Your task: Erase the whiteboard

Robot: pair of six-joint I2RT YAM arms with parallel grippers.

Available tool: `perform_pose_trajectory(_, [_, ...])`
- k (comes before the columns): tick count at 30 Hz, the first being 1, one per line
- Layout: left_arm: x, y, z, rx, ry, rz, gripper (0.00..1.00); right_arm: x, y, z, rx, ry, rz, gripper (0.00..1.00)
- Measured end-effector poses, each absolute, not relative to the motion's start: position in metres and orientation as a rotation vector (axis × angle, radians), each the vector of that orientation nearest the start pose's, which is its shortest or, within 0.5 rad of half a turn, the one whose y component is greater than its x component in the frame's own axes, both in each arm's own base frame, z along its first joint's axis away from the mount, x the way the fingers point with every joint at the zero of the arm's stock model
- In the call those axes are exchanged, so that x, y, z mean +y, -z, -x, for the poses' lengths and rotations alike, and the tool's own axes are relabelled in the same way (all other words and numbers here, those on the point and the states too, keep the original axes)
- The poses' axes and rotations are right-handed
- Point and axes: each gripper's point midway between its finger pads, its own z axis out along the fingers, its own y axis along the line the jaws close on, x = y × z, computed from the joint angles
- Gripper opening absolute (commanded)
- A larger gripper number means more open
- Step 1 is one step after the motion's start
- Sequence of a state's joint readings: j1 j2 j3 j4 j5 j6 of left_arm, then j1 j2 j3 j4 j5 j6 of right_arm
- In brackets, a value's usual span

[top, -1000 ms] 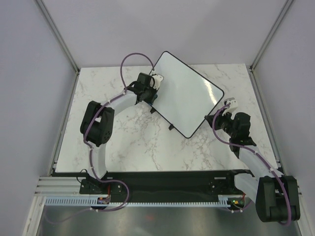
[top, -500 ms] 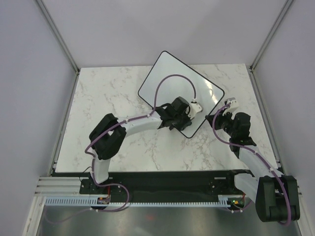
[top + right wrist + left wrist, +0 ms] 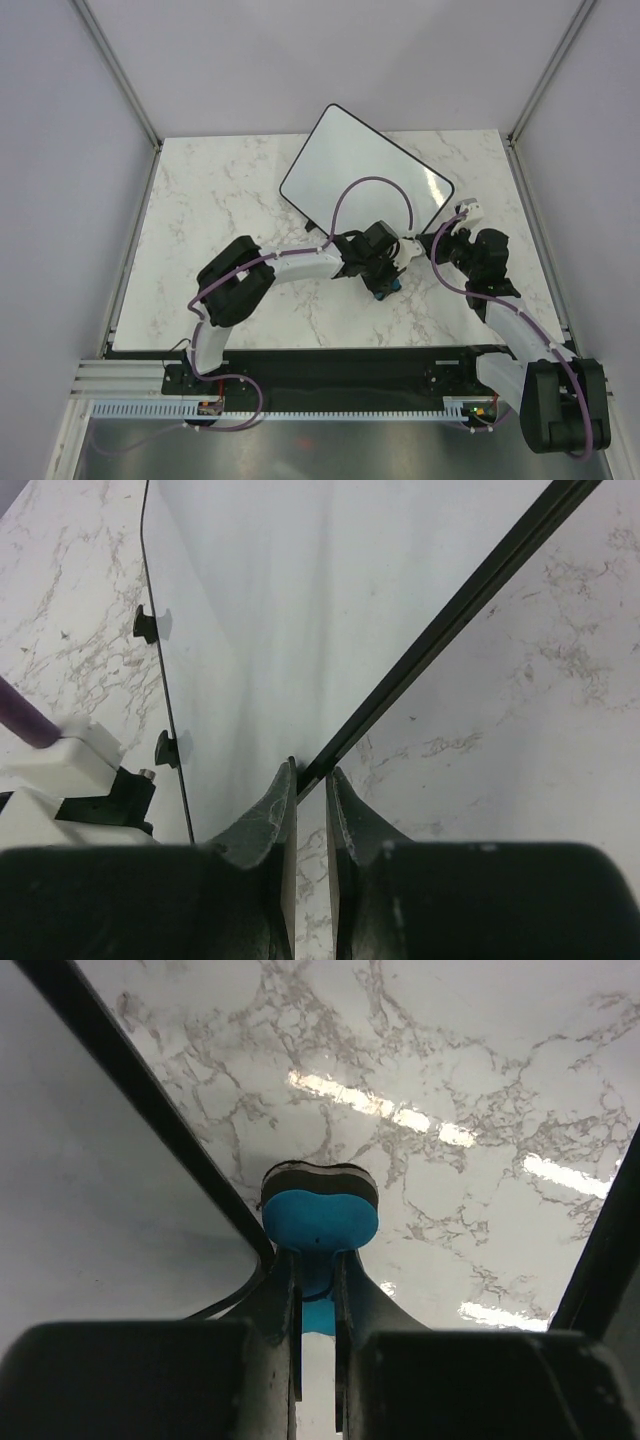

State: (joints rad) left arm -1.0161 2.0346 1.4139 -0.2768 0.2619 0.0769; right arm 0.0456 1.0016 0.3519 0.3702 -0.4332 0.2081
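Toward the far middle of the white, grey-veined marble table (image 3: 230, 190) you have the large glossy white rectangular whiteboard (image 3: 365, 175) with rounded corners and a thin black frame, turned so that one corner points away from the arms and another points toward them. Your left arm reaches across to that near corner, and your left gripper (image 3: 388, 280) sits there with its jaws drawn narrow, clamped on a small blue bone-shaped eraser (image 3: 386, 285) with a dark felt layer on its far face. From the left wrist camera the eraser (image 3: 320, 1222) sits over bare marble just beside the rounded corner of the board, while the black frame (image 3: 150, 1110) runs up and away on the left. Whether the felt touches the frame cannot be told from that angle. Your right gripper (image 3: 447, 232) is at the board's near-right edge. The right wrist camera shows its fingers (image 3: 270, 810) pinched close together on the black rim, with the white surface spreading away above them. Two small black feet (image 3: 146, 625) stick out from the board's near-left edge, and part of the white left gripper shows low on the left of that view. The wrist views do not show whether the board lies flat on the table or is raised.
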Motion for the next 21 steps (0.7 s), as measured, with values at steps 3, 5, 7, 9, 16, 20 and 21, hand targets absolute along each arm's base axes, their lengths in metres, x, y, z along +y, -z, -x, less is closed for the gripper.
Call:
perform_pose_trajectory(3, [-0.433,-0.034,-0.221,2.153,0.703,-1.435,0.02,0.099,-0.134,-0.313,1.854,-0.591,0.166,0.0])
perform_pose_trajectory(5, [-0.427,-0.037,-0.218,2.157,0.701,-1.433,0.02,0.101,-0.134,-0.312,1.854,-0.6,0.169,0.0])
perform_pose_trajectory(7, [-0.422,-0.049,-0.216,2.148,0.704,-1.427,0.02,0.102,-0.135,-0.312,1.851,-0.607,0.175,0.0])
perform_pose_trajectory(9, [-0.418,-0.07,-0.215,2.116,0.714,-1.408,0.02,0.103,-0.135,-0.311,1.851,-0.608,0.177,0.0])
perform_pose_trajectory(16, [-0.391,-0.164,-0.239,1.948,0.749,-1.239,0.02,0.102,-0.135,-0.31,1.852,-0.605,0.177,0.0])
perform_pose_trajectory(20, [-0.34,-0.175,-0.285,1.987,0.676,-1.066,0.02,0.102,-0.135,-0.309,1.856,-0.606,0.175,0.0])
perform_pose_trajectory(21, [-0.321,-0.172,-0.3,2.015,0.645,-1.01,0.02,0.102,-0.135,-0.308,1.856,-0.606,0.175,0.0])
